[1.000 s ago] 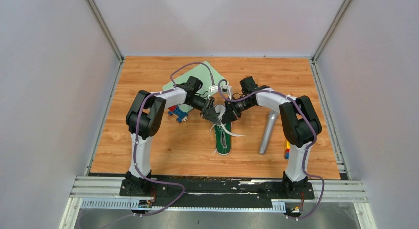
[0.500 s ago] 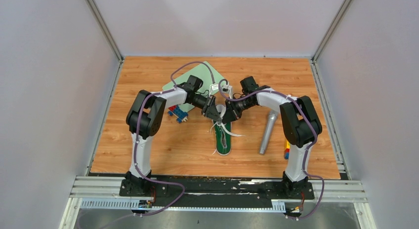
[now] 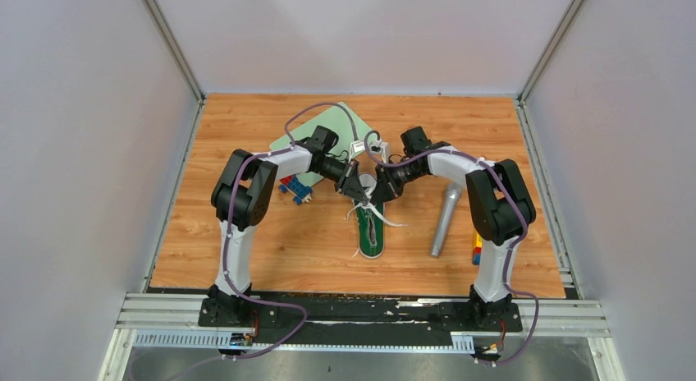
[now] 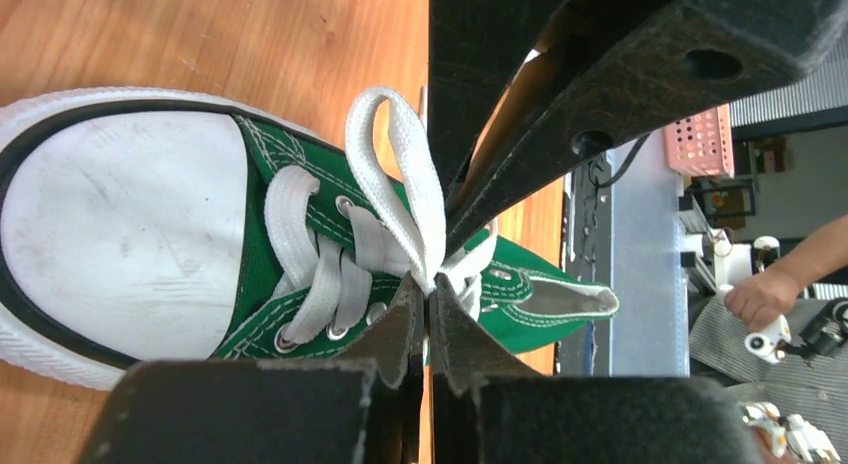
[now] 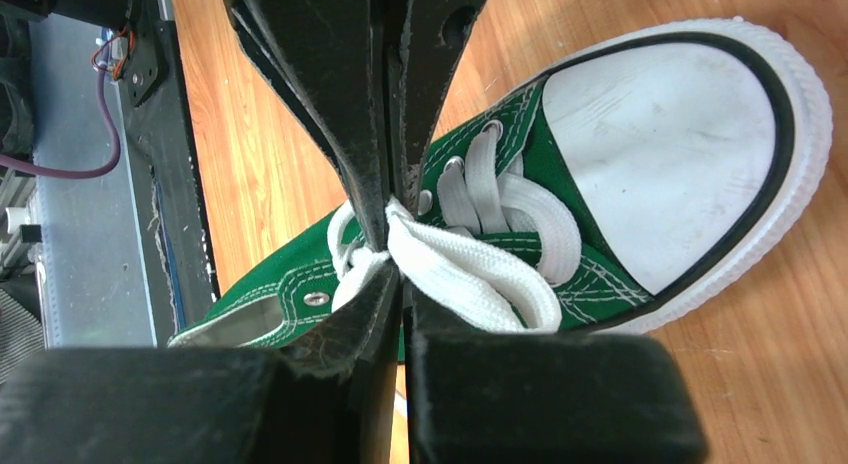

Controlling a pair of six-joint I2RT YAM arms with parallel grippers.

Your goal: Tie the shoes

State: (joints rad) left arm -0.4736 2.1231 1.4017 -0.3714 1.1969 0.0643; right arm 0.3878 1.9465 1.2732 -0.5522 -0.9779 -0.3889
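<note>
- Shoe (image 3: 371,237): one, green, laid at the centre of the table (image 3: 246,250), toe to 12 o'clock; nothing is seen in its opening.
- Left hand (image 4: 430,299): set at 10 o'clock of the shoe, clamped fully on a loop of the laces (image 4: 395,164).
- Right hand (image 5: 400,279): set at 2 o'clock, pinched on the opposite loop; the loops are judged to be held for drawing the bow tight.
- Microphone (image 3: 444,221): laid at 3 o'clock of the shoe, untouched.

The left arm (image 3: 232,250) and right arm (image 3: 493,266) match — white shells, black joints, a purple cable (image 5: 60,170) running back from each; the right pincer (image 5: 395,267) has scuffed matte-black wedge fingers (image 5: 340,332).
</note>
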